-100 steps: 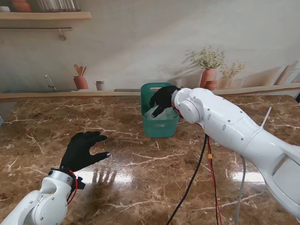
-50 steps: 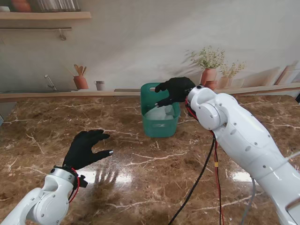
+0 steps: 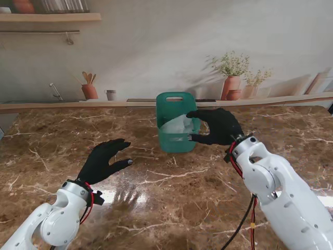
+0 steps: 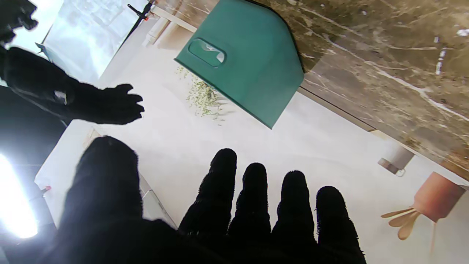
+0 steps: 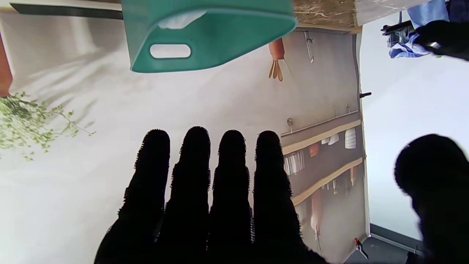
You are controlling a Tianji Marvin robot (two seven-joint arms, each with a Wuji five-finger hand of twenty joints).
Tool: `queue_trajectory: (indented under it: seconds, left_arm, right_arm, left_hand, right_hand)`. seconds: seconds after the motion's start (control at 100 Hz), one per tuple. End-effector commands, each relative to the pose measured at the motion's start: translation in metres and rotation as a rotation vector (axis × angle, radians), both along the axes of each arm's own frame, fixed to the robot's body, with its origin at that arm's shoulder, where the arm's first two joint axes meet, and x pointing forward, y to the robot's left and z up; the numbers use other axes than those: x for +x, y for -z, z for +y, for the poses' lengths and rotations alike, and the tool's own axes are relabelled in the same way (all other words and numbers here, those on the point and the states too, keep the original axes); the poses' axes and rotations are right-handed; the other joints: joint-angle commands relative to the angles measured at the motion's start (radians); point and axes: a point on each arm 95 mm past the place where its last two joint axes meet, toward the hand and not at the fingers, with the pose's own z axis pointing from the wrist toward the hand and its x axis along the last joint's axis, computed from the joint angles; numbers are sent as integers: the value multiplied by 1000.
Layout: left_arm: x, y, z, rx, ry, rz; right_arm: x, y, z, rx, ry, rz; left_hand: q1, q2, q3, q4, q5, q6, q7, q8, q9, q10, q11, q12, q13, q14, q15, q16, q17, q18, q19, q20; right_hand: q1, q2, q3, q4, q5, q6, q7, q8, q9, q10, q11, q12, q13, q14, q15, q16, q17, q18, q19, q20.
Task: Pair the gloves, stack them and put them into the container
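A green container [image 3: 177, 125] with a handle slot stands at the far middle of the marble table. Pale whitish gloves [image 3: 177, 125] lie inside it; a bit of them shows over the rim [image 5: 179, 20] in the right wrist view. My right hand [image 3: 217, 126] is open, fingers spread, hovering beside the container's right side and holding nothing. My left hand [image 3: 106, 159] is open too, raised over the table nearer to me on the left. The left wrist view shows the container [image 4: 245, 62] and my right hand [image 4: 91, 102] beyond my fingers [image 4: 253, 205].
Black and red cables [image 3: 244, 229] hang under my right arm. A ledge [image 3: 78, 105] runs along the table's far edge under a wall mural of pots and plants. Bare marble [image 3: 171, 187] lies between my arms.
My right hand has come out of the container and drawn back toward me to its right side, empty. My left hand has shifted slightly to the right and farther from me.
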Motion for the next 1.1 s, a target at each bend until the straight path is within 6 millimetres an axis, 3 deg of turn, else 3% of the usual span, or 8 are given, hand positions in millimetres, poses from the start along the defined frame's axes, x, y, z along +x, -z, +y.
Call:
queue_trajectory:
  seconds: [0.0, 0.22, 0.54, 0.79, 1.09]
  left_arm:
    - [0, -4, -8, -17, 24, -14]
    - [2, -4, -21, -38, 77, -30]
    - [4, 4, -32, -76, 112, -48]
    - [5, 9, -36, -80, 123, -29]
    - [2, 5, -32, -73, 122, -10]
  right_arm:
    - [-18, 31, -1, 8, -1, 72]
    - [-51, 68, -11, 122, 28, 83]
    - [-64, 102, -26, 231, 51, 97]
    - [-63, 106, -33, 281, 53, 101]
    - [-61, 95, -36, 296, 57, 73]
  left_hand:
    - [-51, 41, -29, 39, -43, 4, -28, -19, -41, -32, -22, -17, -50, -53, -30, -18, 5, -51, 39, -16]
    - [-66, 48, -26, 43, -67, 8, -40, -27, -73, -35, -27, -20, -76, -67, -39, -29, 5, -95, 70, -27]
    - [-82, 57, -26, 46, -70, 3, -35, -25, -82, -41, -27, -22, -85, -80, -44, -38, 7, -103, 51, -53]
    - [-82, 54, -23, 47, -71, 2, -33, -25, -81, -41, -27, -23, -83, -80, -42, -40, 10, -100, 64, -52]
    - [-78, 51, -22, 47, -68, 1, -31, -24, -75, -42, -27, -23, -76, -76, -39, -39, 8, -99, 82, -48]
  right_hand:
    - [-55, 26, -3, 47, -32, 22, -30, -21, -30, 14, -23, -23, -49, -17, -16, -31, -22, -32, -28, -29]
    - [-81, 66, -11, 50, -88, 66, -76, -49, -91, 26, -44, -51, -97, -19, -29, -48, -51, -50, -57, -58]
    - [-130, 163, -38, 53, -107, 94, -101, -74, -120, 39, -47, -80, -125, -23, -35, -65, -65, -71, -81, -90]
    - [-122, 189, -59, 55, -121, 104, -110, -83, -139, 53, -46, -93, -141, -15, -36, -71, -77, -70, -87, -102]
    - [-110, 193, -69, 57, -123, 87, -102, -79, -145, 48, -37, -97, -147, -14, -34, -74, -79, -65, -82, -106]
